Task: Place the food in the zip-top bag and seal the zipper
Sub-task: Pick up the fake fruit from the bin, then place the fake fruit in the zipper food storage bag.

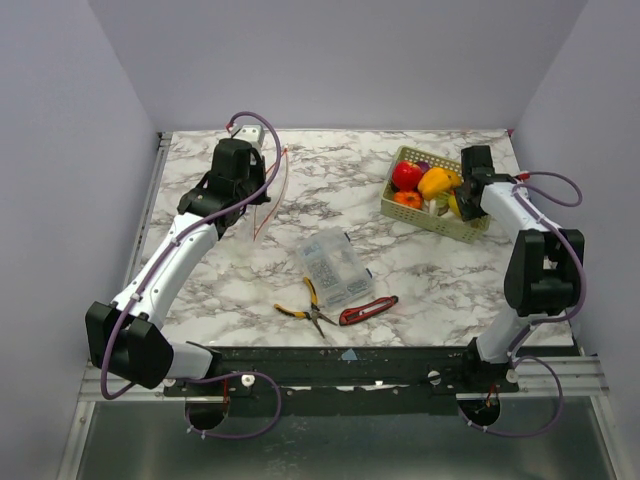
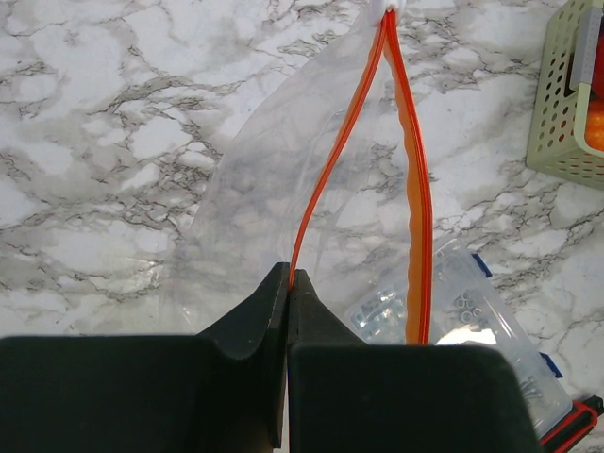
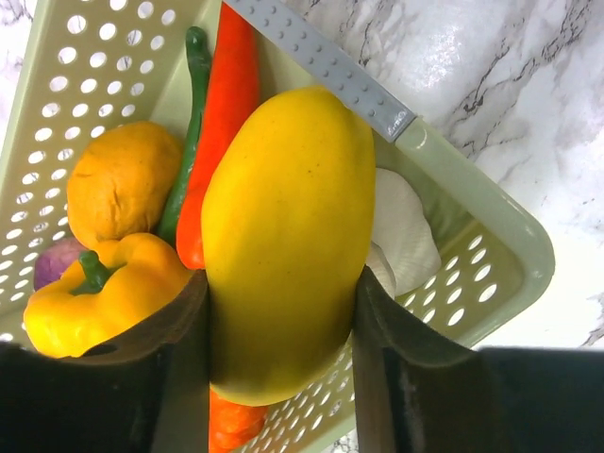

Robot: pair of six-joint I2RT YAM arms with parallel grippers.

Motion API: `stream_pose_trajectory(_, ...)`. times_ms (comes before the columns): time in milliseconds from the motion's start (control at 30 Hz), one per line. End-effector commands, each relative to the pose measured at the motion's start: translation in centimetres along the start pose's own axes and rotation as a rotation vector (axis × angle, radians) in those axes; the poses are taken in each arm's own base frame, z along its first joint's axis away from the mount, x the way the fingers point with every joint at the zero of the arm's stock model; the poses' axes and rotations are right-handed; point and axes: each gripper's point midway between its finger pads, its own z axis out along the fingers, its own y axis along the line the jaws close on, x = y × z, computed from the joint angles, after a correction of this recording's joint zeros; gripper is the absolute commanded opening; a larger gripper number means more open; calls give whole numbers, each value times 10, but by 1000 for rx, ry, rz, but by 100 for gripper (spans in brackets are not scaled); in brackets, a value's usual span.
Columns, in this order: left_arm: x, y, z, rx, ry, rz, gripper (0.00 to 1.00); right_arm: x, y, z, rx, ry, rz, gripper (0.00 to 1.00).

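Observation:
My left gripper is shut on one lip of the zip-top bag, pinching the orange-red zipper; the mouth hangs open with the other lip apart. In the top view it holds the bag up at the back left. My right gripper is shut on a yellow mango inside the pale green basket. Around it lie a yellow pepper, a red chilli, an orange fruit and a white piece. The basket is at the back right.
A rigid clear parts box sits mid-table, also under the bag in the left wrist view. Yellow-handled pliers and a red-handled tool lie near the front edge. A grey handle grip is part of the basket rim.

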Motion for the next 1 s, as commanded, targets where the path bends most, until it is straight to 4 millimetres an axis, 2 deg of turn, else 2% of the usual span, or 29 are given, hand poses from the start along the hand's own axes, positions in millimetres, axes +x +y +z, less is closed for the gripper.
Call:
stream_pose_trajectory(0, -15, -6, -11, 37, -31, -22, 0, -9, 4, -6, -26, -17, 3, 27)
stream_pose_trajectory(167, -15, -6, -11, 36, -34, -24, 0, -20, 15, -32, -103, -13, -25, 15)
stream_pose_trajectory(300, -15, -8, -12, 47, -29, -31, 0, -28, 19, -54, -168, -13, -48, 9)
stream_pose_trajectory(367, -16, -8, -13, 45, -33, -32, 0, -29, 22, -64, -224, -9, -77, 4)
stream_pose_trajectory(467, -15, -6, -12, 39, -35, -29, 0, -18, 34, -79, -369, 42, -167, 2)
stream_pose_trajectory(567, -16, -8, -13, 46, -32, -34, 0, 8, 54, -104, -590, 163, -295, 1)
stream_pose_trajectory(667, -16, -8, -14, 51, -34, -37, 0, 41, 78, -148, -894, 307, -386, 1)
stream_pose_trajectory(733, -15, -8, -13, 50, -35, -37, 0, 63, 87, -174, -1033, 405, -434, 1)
stream_pose_trajectory(867, -14, -9, -11, 56, -23, -41, 0, 114, 103, -239, -1255, 546, -557, 0)
stream_pose_trajectory(967, -13, -10, -11, 64, -23, -45, 0, 169, 100, -303, -1444, 701, -639, 1)
